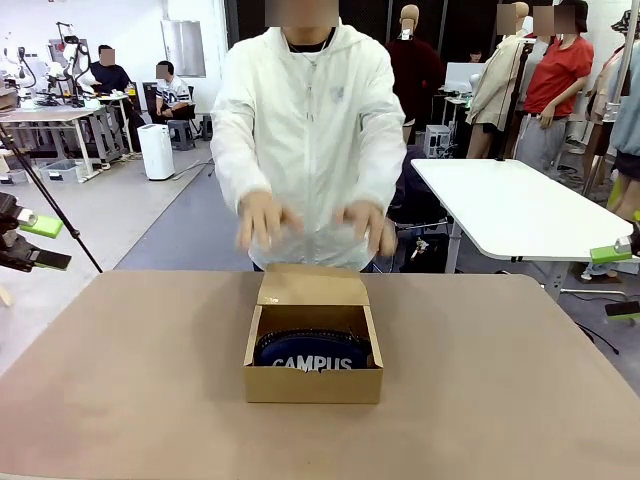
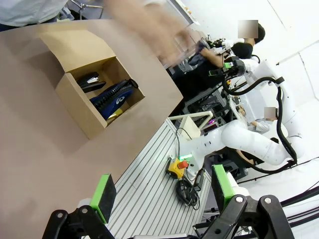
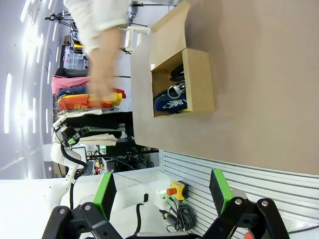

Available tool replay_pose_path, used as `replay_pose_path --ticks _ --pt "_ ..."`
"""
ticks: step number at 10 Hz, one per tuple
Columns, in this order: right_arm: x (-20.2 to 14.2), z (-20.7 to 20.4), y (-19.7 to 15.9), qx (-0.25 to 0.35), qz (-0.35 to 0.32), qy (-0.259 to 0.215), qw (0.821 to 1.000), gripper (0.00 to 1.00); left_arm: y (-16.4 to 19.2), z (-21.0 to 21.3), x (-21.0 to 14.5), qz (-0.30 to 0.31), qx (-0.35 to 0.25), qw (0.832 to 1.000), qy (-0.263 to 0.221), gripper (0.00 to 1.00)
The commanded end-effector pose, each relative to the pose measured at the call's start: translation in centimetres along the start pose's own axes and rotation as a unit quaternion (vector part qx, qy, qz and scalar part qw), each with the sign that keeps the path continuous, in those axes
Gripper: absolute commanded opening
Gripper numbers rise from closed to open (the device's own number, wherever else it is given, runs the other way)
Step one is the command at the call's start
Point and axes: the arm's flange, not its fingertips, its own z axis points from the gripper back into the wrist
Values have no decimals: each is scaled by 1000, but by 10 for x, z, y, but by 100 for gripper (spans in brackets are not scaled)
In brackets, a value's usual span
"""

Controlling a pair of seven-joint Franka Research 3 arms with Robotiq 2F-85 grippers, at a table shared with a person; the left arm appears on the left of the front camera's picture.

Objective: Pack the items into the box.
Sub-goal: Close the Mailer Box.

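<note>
Nearest to my front camera, on the brown counter (image 1: 120, 380), sits the box (image 1: 313, 385), with its lid flap (image 1: 312, 287) folded back on the far side and its top open toward me. Inside the box, the navy pencil case (image 1: 312, 352) lies along the front wall, its white CAMPUS lettering readable from my side. Through the left wrist camera I see the same pencil case (image 2: 112, 97) slanting across the box (image 2: 75, 107), and the black stapler (image 2: 89, 82) tucked behind it in the corner on the flap side. Whether the two touch I cannot tell. Beyond the box, above and behind the flap, the person in the white jacket holds both hands (image 1: 265, 222) out over the counter, palms down and blurred, touching neither the box nor what is in it. My left jaws hang well off to the left of the box, out at the counter's side, and they stand apart: the green pads (image 2: 105, 196) are spread wide with nothing between them. My right jaws sit well off to the right of the box, also apart, with their pads (image 3: 105, 191) wide and empty. From the right wrist camera the box (image 3: 202, 79) lies far ahead, and the pencil case (image 3: 172, 103) shows in its open top.
</note>
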Motion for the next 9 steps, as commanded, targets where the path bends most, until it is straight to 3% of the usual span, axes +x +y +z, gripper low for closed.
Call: replay_pose_path --ticks 1,7,8,9 --pt "-2 3 -2 -2 12 1 1000 100 0 2 -2 -8 -2 1000 3 100" --pt "0 0 0 0 0 0 1000 100 0 0 0 0 0 1000 0 100" --pt "27 -24 4 -24 19 35 999 100 -15 -36 75 40 21 997 68 100" --pt "56 -58 6 -47 25 49 997 100 5 -22 63 65 10 994 82 100"
